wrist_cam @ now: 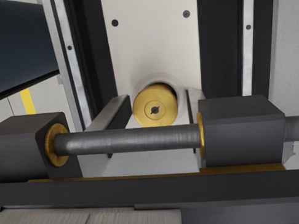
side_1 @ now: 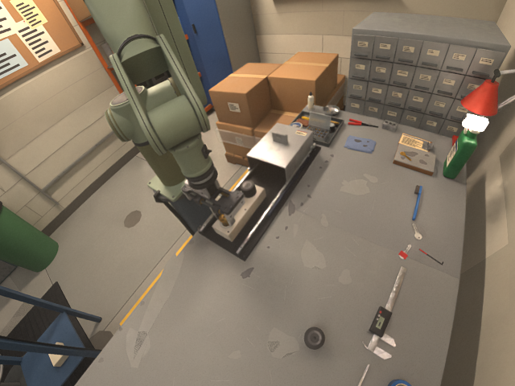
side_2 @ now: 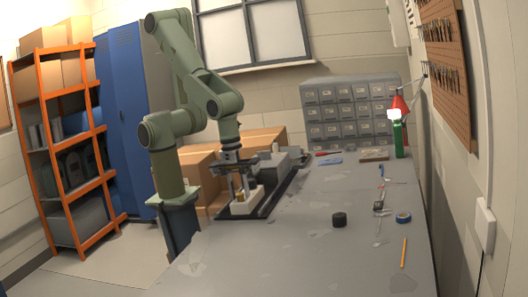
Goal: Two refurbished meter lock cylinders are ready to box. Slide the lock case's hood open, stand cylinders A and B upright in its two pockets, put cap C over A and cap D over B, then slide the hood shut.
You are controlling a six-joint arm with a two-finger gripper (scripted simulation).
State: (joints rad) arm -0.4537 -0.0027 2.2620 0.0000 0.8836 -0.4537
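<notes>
At the left edge of the bench the lock case lies with its metal hood slid back toward the cardboard boxes, baring the pale pocket block. A brass cylinder stands upright in the near pocket. My gripper hangs just above it, open and holding nothing. A black cap sits over the far pocket; the cylinder under it is hidden. A second black cap lies alone on the bench near the front.
Behind the case stand stacked cardboard boxes, a parts tray and a grey drawer cabinet. On the right lie a caliper, a blue brush, a key, a tape roll, a pencil and a green bottle.
</notes>
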